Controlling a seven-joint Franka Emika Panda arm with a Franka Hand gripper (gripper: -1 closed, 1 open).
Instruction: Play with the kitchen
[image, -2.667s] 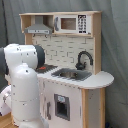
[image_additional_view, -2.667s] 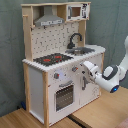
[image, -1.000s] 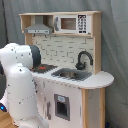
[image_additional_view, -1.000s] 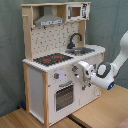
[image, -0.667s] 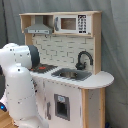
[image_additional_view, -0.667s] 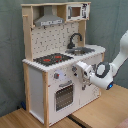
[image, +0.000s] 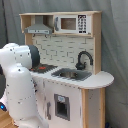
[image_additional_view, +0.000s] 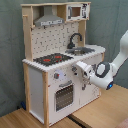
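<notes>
the pincer (image_additional_view: 80, 68) was at the kitchen (image_additional_view: 50, 60) front, near a knob (image_additional_view: 56, 76). whether it was spread, i cannot tell. a hard push might tip the kitchen.

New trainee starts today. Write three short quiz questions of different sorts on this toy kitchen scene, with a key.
1. True or false: the tall white and light-wood toy kitchen has its microwave below the counter.
2. In the second exterior view, which does the white robot gripper reach toward: A) the grey hood, B) the kitchen's front panel, C) the black curved faucet?
3. Fill in: the black-red stovetop sits beside the ____.

Key: 1 false; 2 B; 3 sink.
</notes>
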